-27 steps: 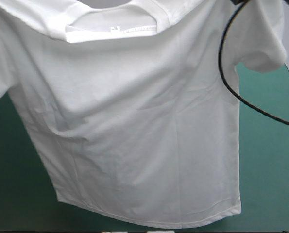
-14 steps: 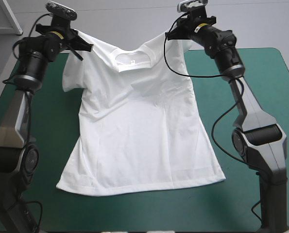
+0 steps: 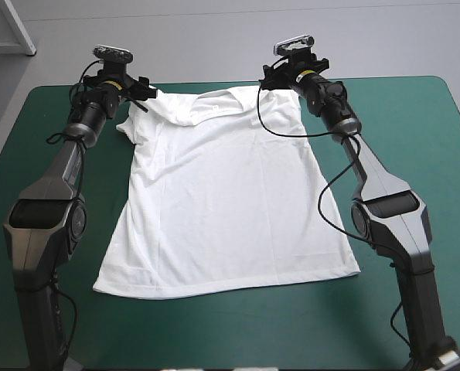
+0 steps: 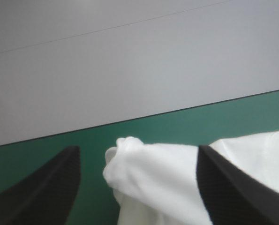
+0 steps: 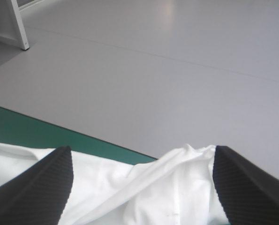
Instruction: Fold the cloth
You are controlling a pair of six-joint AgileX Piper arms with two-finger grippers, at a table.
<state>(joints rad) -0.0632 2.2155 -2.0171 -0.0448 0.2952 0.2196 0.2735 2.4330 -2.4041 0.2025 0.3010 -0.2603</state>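
One T-shirt [image 3: 226, 209], white, short-sleeved: spread flat mid-table on the teal-green cover [image 3: 415, 131], hem near, neck far. Neck and shoulders are rumpled, and no writing there can be made out. Two grippers at the far shoulders, left gripper [image 4: 137, 152] and right gripper [image 5: 143, 152]: each has its black fingers standing apart, with bunched shoulder cloth between them.

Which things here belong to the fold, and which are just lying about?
Job: T-shirt, spread flat; left gripper, open at one shoulder; right gripper, open at the other.
Lying about: only the teal-green cover under it.
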